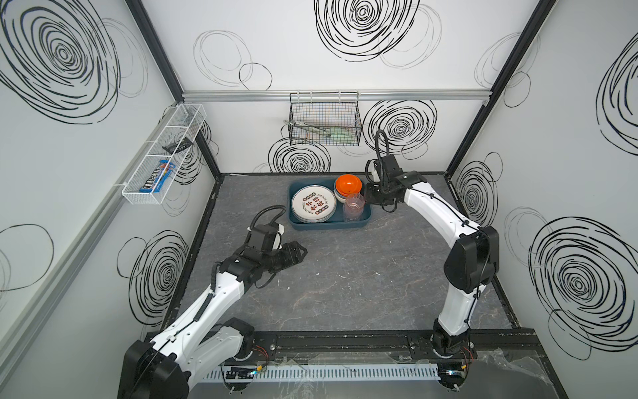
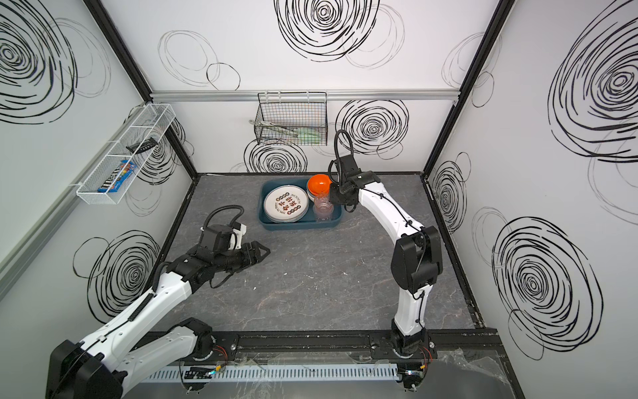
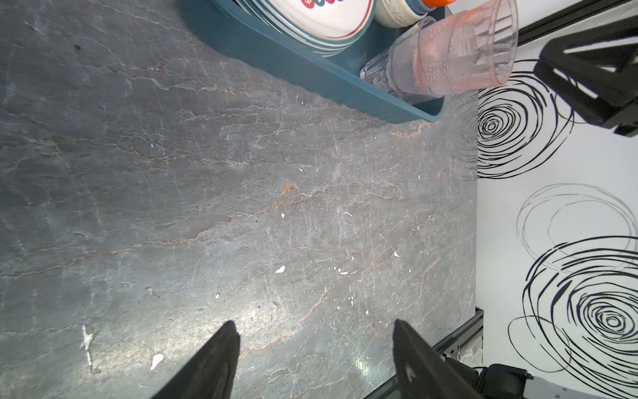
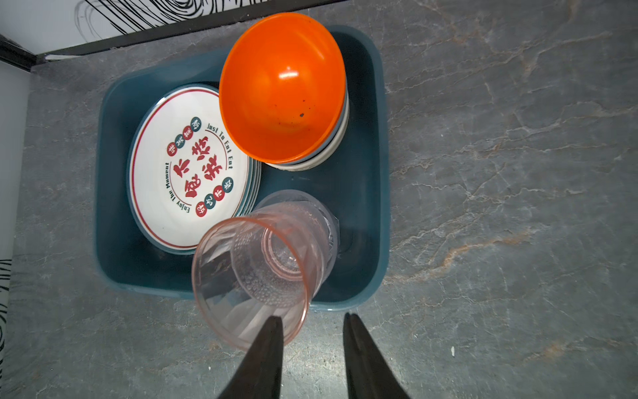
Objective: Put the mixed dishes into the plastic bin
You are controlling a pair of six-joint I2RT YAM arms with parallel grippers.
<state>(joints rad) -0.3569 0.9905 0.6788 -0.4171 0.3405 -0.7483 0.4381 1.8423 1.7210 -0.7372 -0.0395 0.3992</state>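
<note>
We are judging the task as all but done. Taking a top view from the left, the left gripper (image 3: 314, 324) is hanging at about 8 o'clock from the dark teal rectangular plastic bin (image 1: 324, 225), well above the grey marbled table (image 1: 345, 293), its jaws standing wide and holding nothing. The bin is sitting at 12 o'clock on the table. Inside it, the stack of round white printed plates (image 1: 313, 203) is filling the 9 o'clock half. The nested bowls with the orange one on top (image 1: 348, 184) are sitting at 1 o'clock. The see-through pink tumbler (image 4: 255, 276) is standing in a clear tumbler (image 4: 328, 221) at 4 o'clock.

The right gripper (image 4: 312, 319) is hovering just at the bin's 3 o'clock wall, its jaws partly parted and pinching nothing, with the pink rim close beside one finger. We are seeing no dish lying outside the bin, so only drawing the arms away seems left.

As for writing, a blue packet (image 1: 157, 181) in the white mesh wall shelf (image 1: 145, 198) is reading "m&m's". The top plate is carrying red Chinese characters ringed by "Just To Eat Eat" and "Enjoy The Moment".
</note>
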